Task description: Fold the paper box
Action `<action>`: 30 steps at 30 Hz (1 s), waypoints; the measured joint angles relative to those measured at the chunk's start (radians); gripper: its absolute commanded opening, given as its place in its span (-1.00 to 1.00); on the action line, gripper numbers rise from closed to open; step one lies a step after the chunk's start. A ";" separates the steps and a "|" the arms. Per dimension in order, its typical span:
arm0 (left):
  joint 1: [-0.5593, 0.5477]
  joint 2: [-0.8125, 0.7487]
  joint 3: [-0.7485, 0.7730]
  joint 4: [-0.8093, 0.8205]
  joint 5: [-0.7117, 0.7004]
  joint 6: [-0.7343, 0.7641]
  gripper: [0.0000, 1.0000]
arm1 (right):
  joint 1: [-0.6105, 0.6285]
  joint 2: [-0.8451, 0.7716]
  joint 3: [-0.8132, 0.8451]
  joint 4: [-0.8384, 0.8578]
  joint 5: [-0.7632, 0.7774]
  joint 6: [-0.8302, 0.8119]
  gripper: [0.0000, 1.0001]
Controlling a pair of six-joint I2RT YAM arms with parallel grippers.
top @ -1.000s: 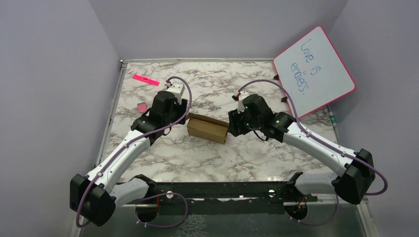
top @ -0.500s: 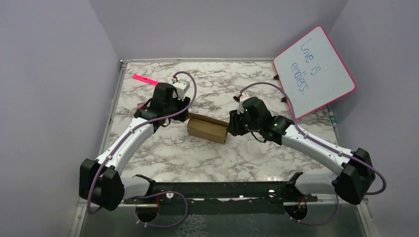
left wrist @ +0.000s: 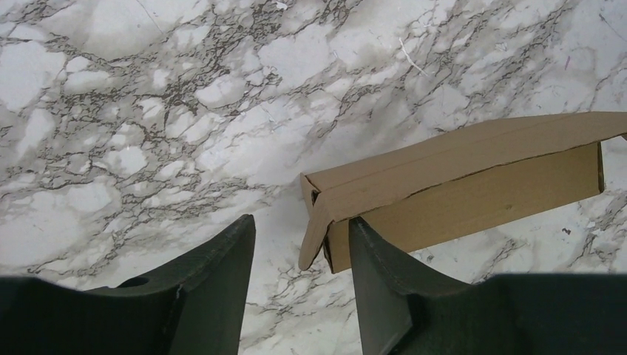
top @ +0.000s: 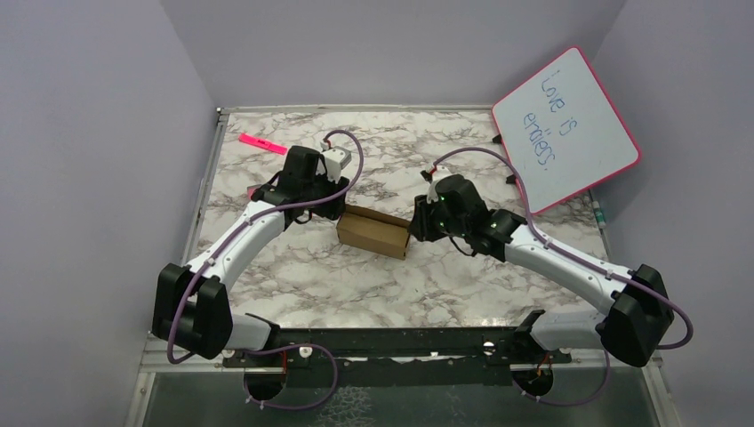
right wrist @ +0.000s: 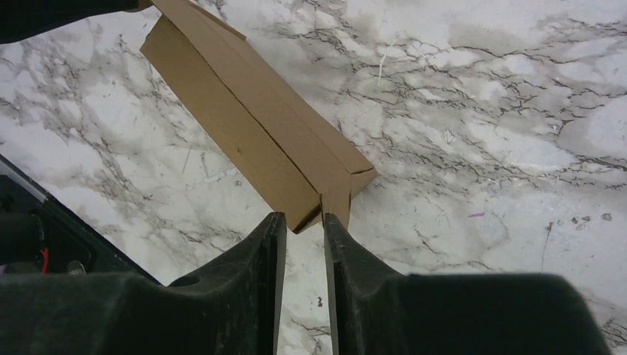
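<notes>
The paper box [top: 373, 231] is a small brown cardboard box lying mid-table between both arms. My left gripper [top: 335, 208] stands open at its left end. In the left wrist view the gripper [left wrist: 302, 222] straddles the loose end flap [left wrist: 316, 229], and its right finger [left wrist: 377, 274] lies across the box's [left wrist: 473, 200] near side. My right gripper [top: 414, 226] is at the box's right end. Seen from the right wrist, that gripper [right wrist: 304, 216] has a narrow gap, with the box's [right wrist: 251, 126] end corner just at the fingertips and a small flap [right wrist: 339, 198] beside the right finger.
A pink-framed whiteboard [top: 565, 124] leans at the back right. A pink marker [top: 262, 142] lies at the back left. The marble table's [top: 462, 276] raised left rim [top: 203, 196] runs close to my left arm.
My left arm has swung in and turned its gripper toward the box's left end. My right gripper's jaws have narrowed at the right end. The box has stayed put.
</notes>
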 measured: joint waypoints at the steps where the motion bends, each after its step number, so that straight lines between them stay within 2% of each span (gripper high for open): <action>1: 0.000 0.004 0.000 0.000 0.005 0.000 -0.04 | 0.000 0.002 0.000 0.003 0.000 0.003 -0.41; 13: 0.000 0.010 0.000 -0.001 0.074 -0.029 -0.29 | 0.000 0.034 -0.003 0.012 -0.001 0.058 -0.48; 18: 0.000 0.006 0.000 -0.001 0.094 -0.065 -0.30 | 0.000 0.034 -0.003 0.012 -0.001 0.094 -0.50; 30: 0.004 -0.031 -0.033 0.000 0.106 -0.180 -0.32 | 0.000 0.053 -0.003 0.012 0.013 0.179 -0.71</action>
